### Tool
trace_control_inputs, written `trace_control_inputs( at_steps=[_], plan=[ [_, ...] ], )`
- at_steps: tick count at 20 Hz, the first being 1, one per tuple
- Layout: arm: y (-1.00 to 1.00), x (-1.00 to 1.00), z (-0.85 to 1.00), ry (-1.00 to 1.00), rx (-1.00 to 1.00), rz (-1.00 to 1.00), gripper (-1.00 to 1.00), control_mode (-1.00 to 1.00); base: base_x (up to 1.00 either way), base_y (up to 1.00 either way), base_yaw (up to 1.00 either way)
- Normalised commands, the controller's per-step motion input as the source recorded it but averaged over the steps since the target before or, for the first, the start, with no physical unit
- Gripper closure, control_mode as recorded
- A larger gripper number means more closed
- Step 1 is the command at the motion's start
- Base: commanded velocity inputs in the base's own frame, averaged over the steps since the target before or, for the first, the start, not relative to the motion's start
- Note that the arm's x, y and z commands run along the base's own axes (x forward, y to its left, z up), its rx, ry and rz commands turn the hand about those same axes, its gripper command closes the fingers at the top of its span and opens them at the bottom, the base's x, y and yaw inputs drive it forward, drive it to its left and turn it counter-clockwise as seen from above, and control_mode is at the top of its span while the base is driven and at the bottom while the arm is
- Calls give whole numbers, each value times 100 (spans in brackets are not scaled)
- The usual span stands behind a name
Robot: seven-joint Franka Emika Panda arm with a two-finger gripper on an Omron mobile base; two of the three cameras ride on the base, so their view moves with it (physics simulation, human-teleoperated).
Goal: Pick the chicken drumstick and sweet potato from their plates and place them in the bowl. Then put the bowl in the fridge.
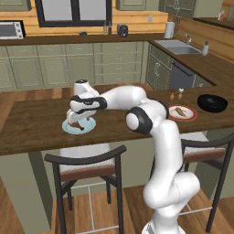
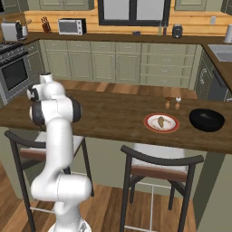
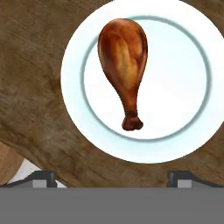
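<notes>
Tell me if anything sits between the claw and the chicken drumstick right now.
Nothing visible does. The claw hangs open above the light blue plate, and the chicken drumstick lies bare on it, with no other item near.

i see wooden counter [image 1: 41, 123] carrying blue plate [image 1: 68, 127], red-rimmed plate [image 2: 161, 123], black bowl [image 2: 206, 120], two shakers [image 2: 172, 103].

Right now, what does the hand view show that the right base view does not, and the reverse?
The hand view alone shows the chicken drumstick lying on the light blue plate, with the gripper open above them. The right base view alone shows the sweet potato on the red-rimmed plate, the black bowl and two stools. Both show the dark wooden counter.
</notes>
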Motion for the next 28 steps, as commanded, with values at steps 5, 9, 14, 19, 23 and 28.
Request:
trace_control_inputs(
  at_steps=[5,9,14,19,23,28],
  plan=[
    [18,37,-36,0,0,0,-100,-100,0,0,0],
    [7,30,-22,0,0,0,-100,-100,0,0,0],
    [3,33,-19,0,0,0,-100,-100,0,0,0],
    [19,43,-26,0,0,0,-100,-100,0,0,0],
    [17,23,-20,0,0,0,-100,-100,0,0,0],
    [15,4,-27,0,0,0,100,-100,0,0,0]
  ],
)
